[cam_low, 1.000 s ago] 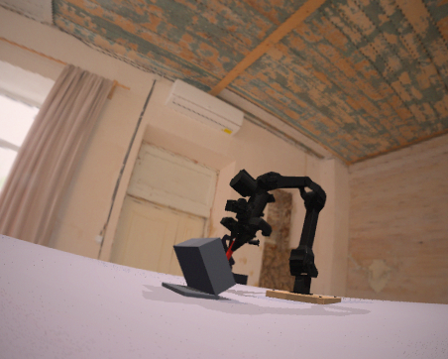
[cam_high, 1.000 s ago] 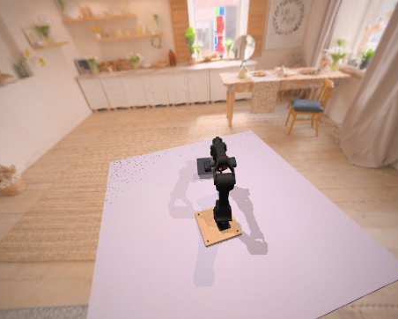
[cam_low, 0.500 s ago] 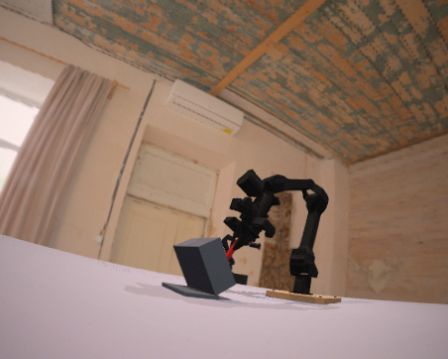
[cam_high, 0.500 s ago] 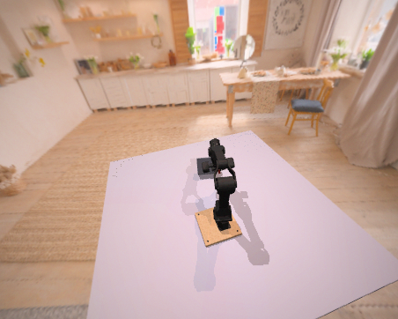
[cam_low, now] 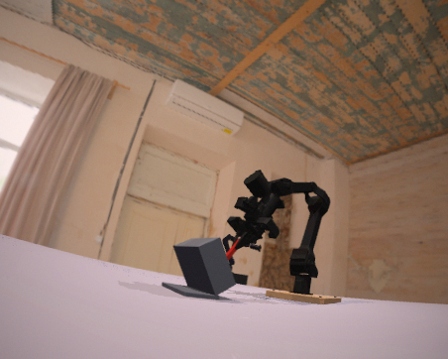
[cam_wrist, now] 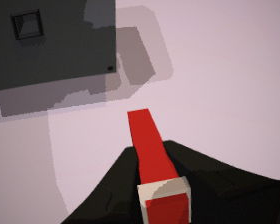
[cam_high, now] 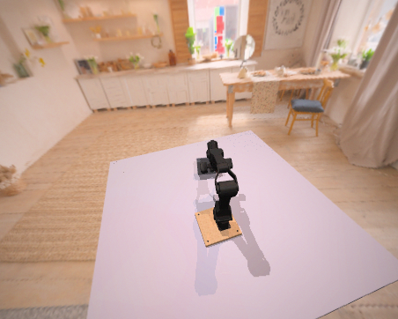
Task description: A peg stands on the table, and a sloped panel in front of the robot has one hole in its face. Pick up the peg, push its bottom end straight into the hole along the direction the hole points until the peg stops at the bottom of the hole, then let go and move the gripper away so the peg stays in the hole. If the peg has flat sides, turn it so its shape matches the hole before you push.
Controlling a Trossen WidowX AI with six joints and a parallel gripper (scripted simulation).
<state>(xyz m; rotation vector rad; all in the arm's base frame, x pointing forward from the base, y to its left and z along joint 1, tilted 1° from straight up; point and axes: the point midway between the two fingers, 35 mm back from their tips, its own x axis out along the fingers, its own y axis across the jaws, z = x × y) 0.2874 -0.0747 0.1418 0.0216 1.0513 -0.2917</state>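
A red peg [cam_wrist: 150, 145] [cam_low: 232, 250] with flat sides and a pale band near its upper end is held by my gripper [cam_wrist: 148, 153], which is shut on it. The peg is tilted and its free end points away from the gripper, up the wrist view. The dark sloped panel [cam_wrist: 66, 55] [cam_low: 205, 265] is at the upper left of the wrist view, with a square hole [cam_wrist: 28, 24] in its face. The peg's end is below and right of the hole there, apart from it. In the top view the arm hides the peg and much of the panel.
The panel rests on a flat dark foot [cam_low: 190, 292] on the pale table [cam_high: 150, 247]. A small dark dot [cam_wrist: 110, 68] marks the panel's near corner. The arm's wooden base plate [cam_high: 210, 233] [cam_low: 302, 298] stands to the right of the panel in the exterior view. Shadows fall around the panel.
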